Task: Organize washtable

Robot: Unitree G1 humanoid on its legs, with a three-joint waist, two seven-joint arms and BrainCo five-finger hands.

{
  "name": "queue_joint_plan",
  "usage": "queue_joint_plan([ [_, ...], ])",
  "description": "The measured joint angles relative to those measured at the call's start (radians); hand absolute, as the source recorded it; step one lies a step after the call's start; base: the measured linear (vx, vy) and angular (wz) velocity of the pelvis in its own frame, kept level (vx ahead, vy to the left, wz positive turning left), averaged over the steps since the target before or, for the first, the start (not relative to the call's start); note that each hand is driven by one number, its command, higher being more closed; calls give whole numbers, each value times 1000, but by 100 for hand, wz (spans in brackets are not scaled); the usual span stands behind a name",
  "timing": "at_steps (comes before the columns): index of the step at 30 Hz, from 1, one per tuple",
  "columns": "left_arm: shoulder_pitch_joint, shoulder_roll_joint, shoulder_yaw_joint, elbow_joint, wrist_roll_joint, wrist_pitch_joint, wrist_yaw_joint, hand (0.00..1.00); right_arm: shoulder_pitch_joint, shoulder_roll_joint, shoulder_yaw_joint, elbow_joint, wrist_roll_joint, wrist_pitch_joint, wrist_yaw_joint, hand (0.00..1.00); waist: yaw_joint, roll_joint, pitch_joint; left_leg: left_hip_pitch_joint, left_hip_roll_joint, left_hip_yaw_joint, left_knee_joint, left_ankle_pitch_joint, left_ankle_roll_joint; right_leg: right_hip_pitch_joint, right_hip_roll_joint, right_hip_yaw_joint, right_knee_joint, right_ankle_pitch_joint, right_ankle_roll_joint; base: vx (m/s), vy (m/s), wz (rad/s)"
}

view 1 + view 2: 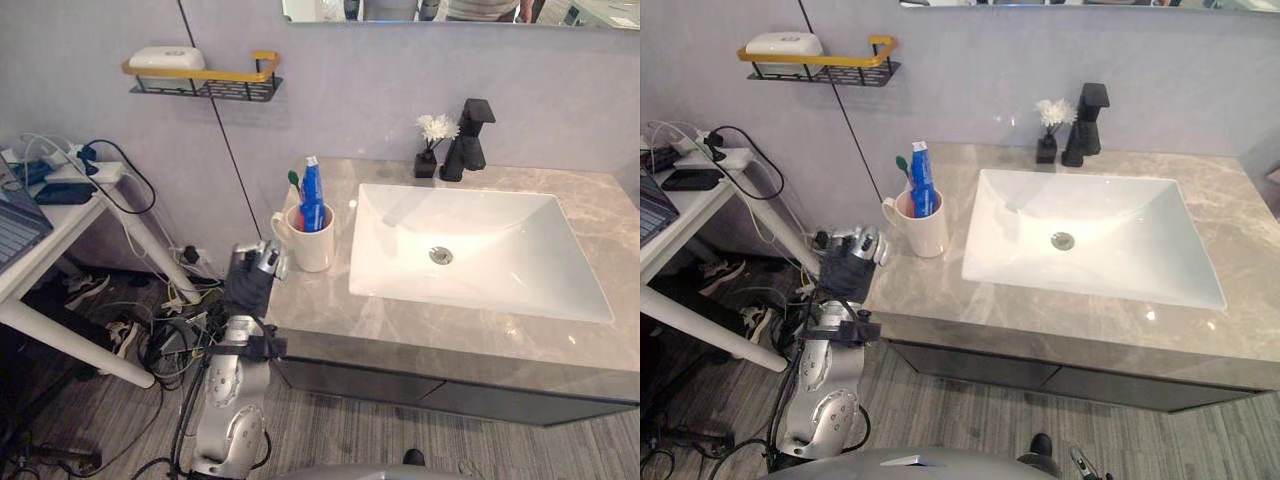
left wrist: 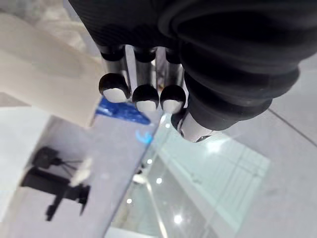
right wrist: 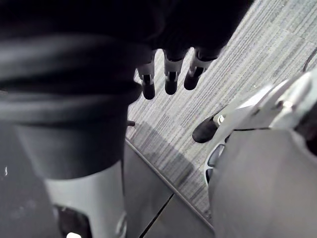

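– Left hand [image 1: 262, 262] sits at the near-left corner of the tabletop [image 1: 330, 315] in the left eye view, fingers curled in on themselves with nothing in them. Just beyond it stands the cup [image 1: 312, 248], its handle turned toward the hand. A toothbrush [image 1: 294, 180] and a toothpaste tube [image 1: 312, 195] stand in the cup.

– So the step is probably taking the cup?

– That seems likely. To do it well, the hand should first uncurl, then close round the body or the handle. The cup has to stay upright so the tall tube cannot tip out.

– Does the right eye view add anything?

– It suggests a small gap between hand and handle, but contact cannot be ruled out. Far beyond the hand, across the sink [image 1: 1000, 215], are the faucet [image 1: 1085, 122] and a little flower vase [image 1: 1048, 135]. Up on the wall beyond the hand is a shelf [image 1: 855, 72] holding a white box [image 1: 785, 43]. What the box is cannot be made out.

– And the left wrist view?

– The dark fingertips [image 2: 147, 98] are bunched in a row, bent back toward the palm. Just past them are the cup's pale wall and a strip of the blue tube. The handle is not clearly told apart.

– What about the other arm?

– In its own wrist view the right hand [image 3: 171, 74] hangs low over the floor [image 3: 242, 59], fingers slack and holding nothing. Where the cup belongs is not shown.
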Motion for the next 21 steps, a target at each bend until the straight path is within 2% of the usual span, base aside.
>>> queue_joint_plan([
  [5,3,19,0,58,0,9,-1,100,-5,1,1,0,0,1,0,0,-16,-1,1,1,0,0,-4,-1,-1,-2,0,-1,0,0,0,0,0,0],
  [21,2,30,4,202,2,42,0,100,-37,-1,1,25,0,1,-1,0,-20,-13,10,-1,0,17,-9,-8,-2,-19,2,14,-1,-1,-2,1,1,-2],
])
